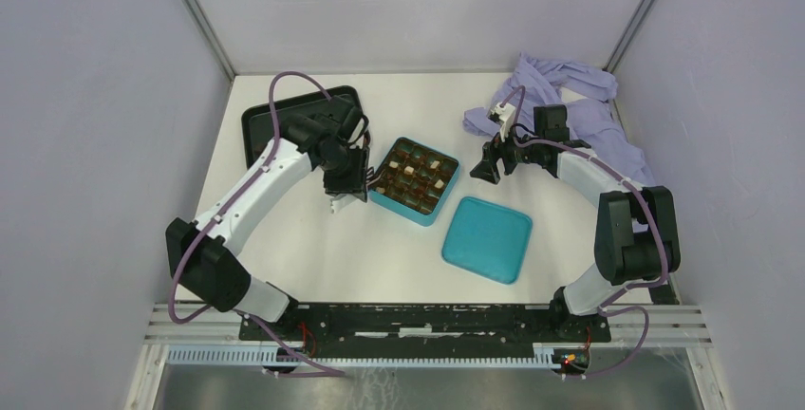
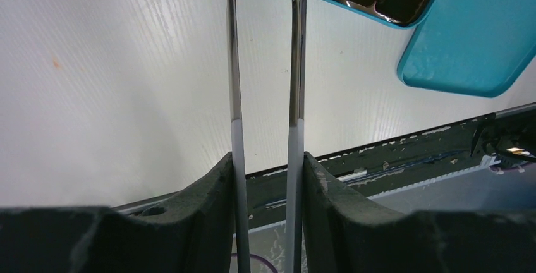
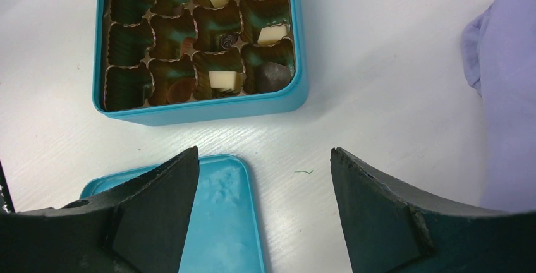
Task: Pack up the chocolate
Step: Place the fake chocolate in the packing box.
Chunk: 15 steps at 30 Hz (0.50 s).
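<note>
Around the teal box [image 3: 202, 112] it's all laid out on a white counter [image 1: 313, 249]. A purple cloth [image 1: 570, 87] is bunched up behind the box to its right. A black tray [image 1: 261, 121] sits behind it to the left, and the matching lid [image 1: 487, 239] lies flat just off the box's near right side.

The left end effector [image 2: 267, 159] is at the box's left edge, clamped on a pair of metal tweezers [image 2: 235, 83]. The blades stand slightly apart and the tips reach over the rim. The wrist view crops the tips, so there's no telling whether a piece is pinched there. The right end effector [image 3: 264, 154] hovers on the box's right side, fingers spread wide, nothing in them.

The chocolate [image 3: 225, 80] visible so far is already in the box: a few cream-white cubes and several dark pieces, each in its own cell, with some cells bare.

It looks like a placing step. To do it well, the left arm probably wants the tips centred over a bare cell, then straight down. It should ease the squeeze gently so the fluted insert doesn't snag or lift.
</note>
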{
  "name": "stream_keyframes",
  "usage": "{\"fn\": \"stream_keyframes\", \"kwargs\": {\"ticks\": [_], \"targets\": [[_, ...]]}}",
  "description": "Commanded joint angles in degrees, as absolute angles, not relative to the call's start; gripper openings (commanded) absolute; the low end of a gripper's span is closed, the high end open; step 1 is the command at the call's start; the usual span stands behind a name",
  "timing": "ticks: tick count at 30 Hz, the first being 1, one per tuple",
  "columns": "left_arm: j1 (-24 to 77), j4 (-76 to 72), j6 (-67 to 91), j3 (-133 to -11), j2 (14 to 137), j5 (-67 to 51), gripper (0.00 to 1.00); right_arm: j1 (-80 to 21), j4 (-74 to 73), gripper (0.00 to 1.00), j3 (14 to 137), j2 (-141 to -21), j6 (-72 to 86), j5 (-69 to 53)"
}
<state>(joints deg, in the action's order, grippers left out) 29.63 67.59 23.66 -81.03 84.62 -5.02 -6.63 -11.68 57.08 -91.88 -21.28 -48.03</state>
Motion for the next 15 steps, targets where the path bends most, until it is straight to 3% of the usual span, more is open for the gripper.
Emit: {"fn": "stream_keyframes", "kwargs": {"ticks": [1, 10, 15], "targets": [[29.8, 67.1, 23.6, -83.7, 83.7, -5.0, 0.45, -6.6, -11.3, 0.82, 58.4, -92.0, -22.0, -49.6], [29.0, 63.7, 25.5, -89.3, 82.3, -0.2, 0.40, -6.5, -11.2, 0.82, 58.5, -91.8, -21.9, -49.8], [22.4, 58.5, 24.3, -88.3, 82.3, -2.3, 0.40, -6.6, -11.0, 0.82, 58.4, -91.6, -21.8, -49.9]]}}
